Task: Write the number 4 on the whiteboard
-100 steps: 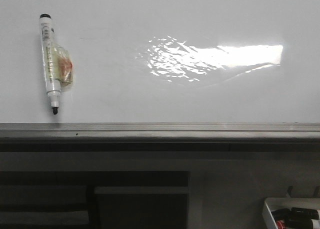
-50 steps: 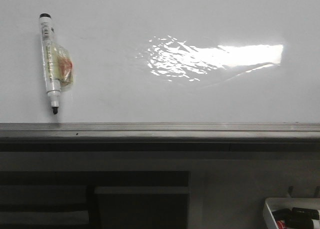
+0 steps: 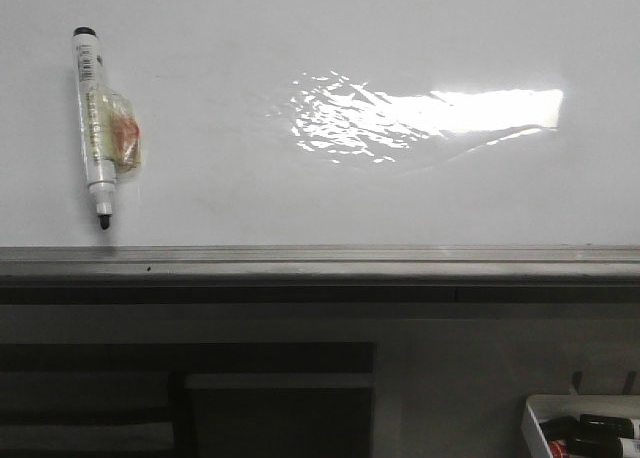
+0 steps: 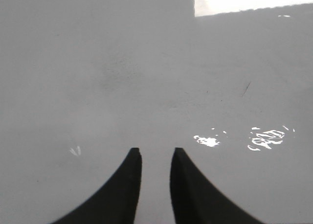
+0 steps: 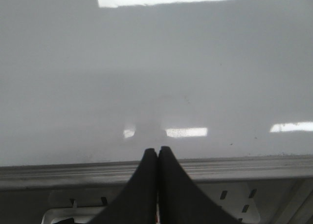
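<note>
Our left jaws stand narrowly apart with nothing between them, and our right jaws are pressed together, empty.

From the left wrist we see the left gripper (image 4: pixel 155 153) poised over bare whiteboard (image 4: pixel 122 77), its dark fingertips (image 4: pixel 133 155) separated by a slim gap. From the right wrist, the right gripper (image 5: pixel 157 150) sits over the board's grey rail (image 5: pixel 244 168), tips touching. In the front view the whiteboard (image 3: pixel 330 193) fills the upper half, streaked with glare, and we find no number 4 on it. A marker (image 3: pixel 93 128) lies at the board's left side, uncapped tip toward the rail (image 3: pixel 320 261), a crumpled wrapper (image 3: pixel 125 138) touching its barrel. A white tray (image 3: pixel 585 433) of markers sits at the lower right.
</note>
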